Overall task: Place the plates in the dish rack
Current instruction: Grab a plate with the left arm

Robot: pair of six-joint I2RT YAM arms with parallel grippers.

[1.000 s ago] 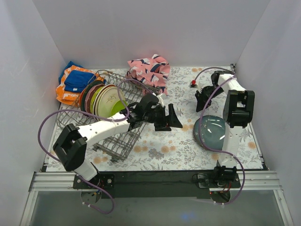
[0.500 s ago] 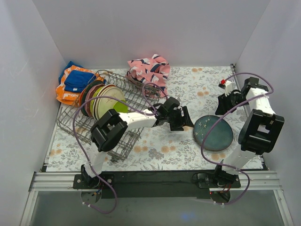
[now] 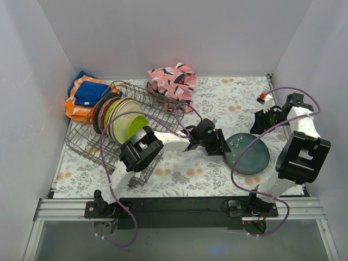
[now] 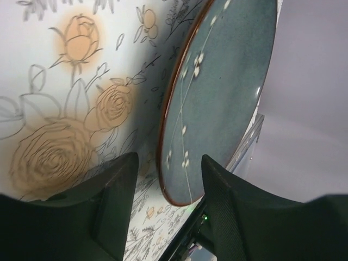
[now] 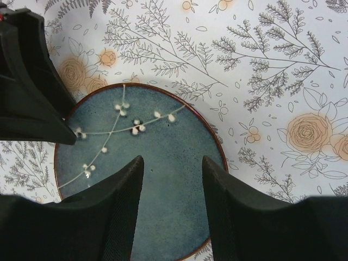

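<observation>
Left wrist: left hand (image 4: 168,159) spread apart, straddling the rim of the blue plate (image 4: 223,81).

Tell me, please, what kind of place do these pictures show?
Probably a robot test booth staged like a kitchen: plain white walls enclose a flowered table holding a wire dish rack with plates.

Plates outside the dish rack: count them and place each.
1. The blue plate lies flat on the floral tablecloth, its rim between the open left gripper's fingers. Other plates stand in the dish rack. The pink cloth could hide more.
</observation>
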